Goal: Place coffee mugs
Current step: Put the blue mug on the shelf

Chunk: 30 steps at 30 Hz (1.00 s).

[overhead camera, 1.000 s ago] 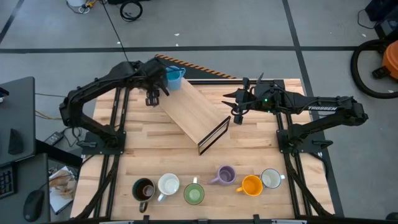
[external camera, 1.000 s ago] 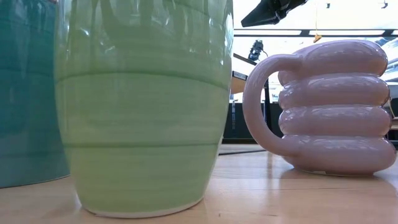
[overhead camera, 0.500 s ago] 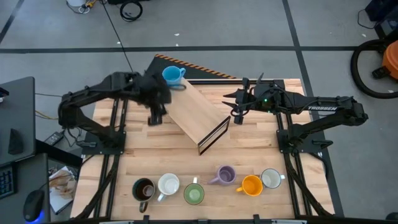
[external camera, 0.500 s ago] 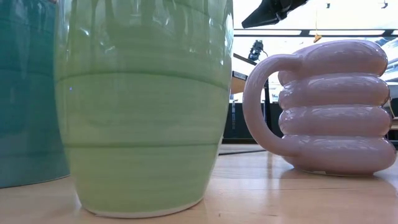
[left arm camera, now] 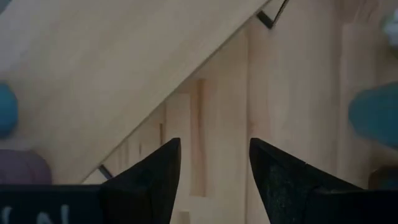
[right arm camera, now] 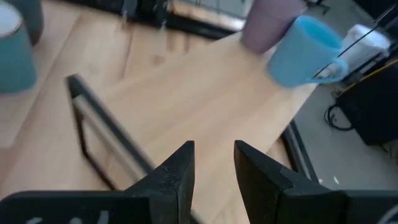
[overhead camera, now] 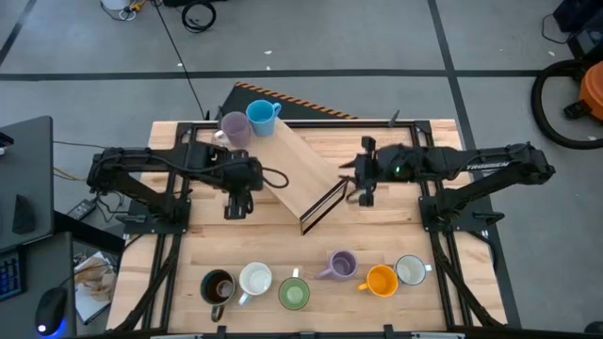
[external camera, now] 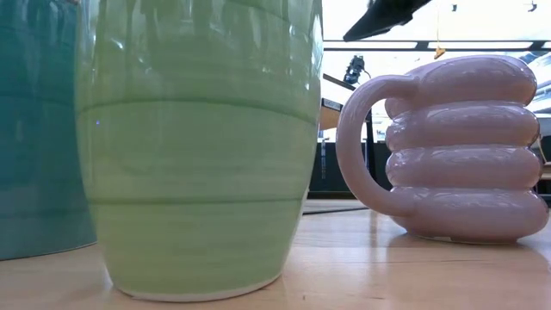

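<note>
Mugs crowd the level view almost edge to edge: a green mug (external camera: 198, 146) is cut off at its top, a ribbed lilac mug (external camera: 461, 151) is clipped at the right edge, and a teal shape at far left is too cropped to identify, while the room behind is largely blocked. From above, six mugs line the lower middle of the frame on the pale wooden table (overhead camera: 188, 245): dark brown mug (overhead camera: 218, 286), white mug (overhead camera: 255, 279), the green one (overhead camera: 293, 295), the ribbed lilac one (overhead camera: 340, 265), orange mug (overhead camera: 381, 281) and a second white mug (overhead camera: 411, 270). A plain wooden board (overhead camera: 292, 169) on a thin black frame lies diagonally across the upper middle, tilted; at its upper-left end stand a blue mug (overhead camera: 261, 114) and a smooth lilac mug (overhead camera: 235, 129), touching or nearly so. In the wrist views these two are blurred and partly cut off. The left gripper (overhead camera: 236, 209) hangs just left of the board, above bare planks; its jaws stand apart with nothing between them, as the wrist view (left arm camera: 213, 180) confirms. The right gripper (overhead camera: 362, 185) hovers at the board's lower-right end, near the black frame; its jaws (right arm camera: 214, 168) show a narrow gap and hold nothing. Beyond the table, upper middle, lies a black-and-orange striped strip (overhead camera: 283, 96) on the grey floor.
</note>
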Motion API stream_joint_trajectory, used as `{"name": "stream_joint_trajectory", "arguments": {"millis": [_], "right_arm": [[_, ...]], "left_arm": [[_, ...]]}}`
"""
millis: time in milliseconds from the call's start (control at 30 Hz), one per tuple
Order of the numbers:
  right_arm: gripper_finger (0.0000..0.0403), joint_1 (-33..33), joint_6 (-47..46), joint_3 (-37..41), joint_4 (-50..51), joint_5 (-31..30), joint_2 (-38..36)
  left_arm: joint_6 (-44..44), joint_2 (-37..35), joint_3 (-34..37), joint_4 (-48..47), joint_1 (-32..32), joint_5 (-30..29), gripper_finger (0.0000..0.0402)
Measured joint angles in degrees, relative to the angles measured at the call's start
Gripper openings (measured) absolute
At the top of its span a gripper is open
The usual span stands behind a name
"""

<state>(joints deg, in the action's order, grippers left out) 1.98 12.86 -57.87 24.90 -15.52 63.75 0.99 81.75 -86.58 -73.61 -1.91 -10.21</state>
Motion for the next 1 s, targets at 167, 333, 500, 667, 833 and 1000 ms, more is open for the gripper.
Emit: {"name": "stream_joint_trajectory", "arguments": {"millis": [167,333,500,667,833,1000], "right_arm": [[0.0118,5.6,-5.2,-2.1,6.0,-1.4,2.3],[0.0118,9.4,-14.8,-2.6,12.4,-1.2,3.6],[0.0118,12.1,-29.8,-2.6,21.9,2.1,4.6],[0.0118,13.7,-43.6,-2.6,29.4,10.1,4.6],[0.0118,17.1,-53.6,-2.7,32.7,22.9,4.6],[0.0116,23.3,-63.2,-5.0,34.3,24.3,5.7]], "left_arm": [[5.3,-0.1,0.1,3.6,1.2,-0.5,0.0197],[9.8,-0.1,0.1,5.1,2.5,-0.5,0.0197],[12.6,-0.1,0.1,6.0,3.8,-0.6,0.0197],[13.9,-0.1,0.1,6.6,4.9,-0.9,0.0197],[16.0,-0.1,0.1,6.7,5.8,-2.3,0.0197],[16.3,-0.1,0.1,6.7,6.7,-3.1,0.0197]]}}
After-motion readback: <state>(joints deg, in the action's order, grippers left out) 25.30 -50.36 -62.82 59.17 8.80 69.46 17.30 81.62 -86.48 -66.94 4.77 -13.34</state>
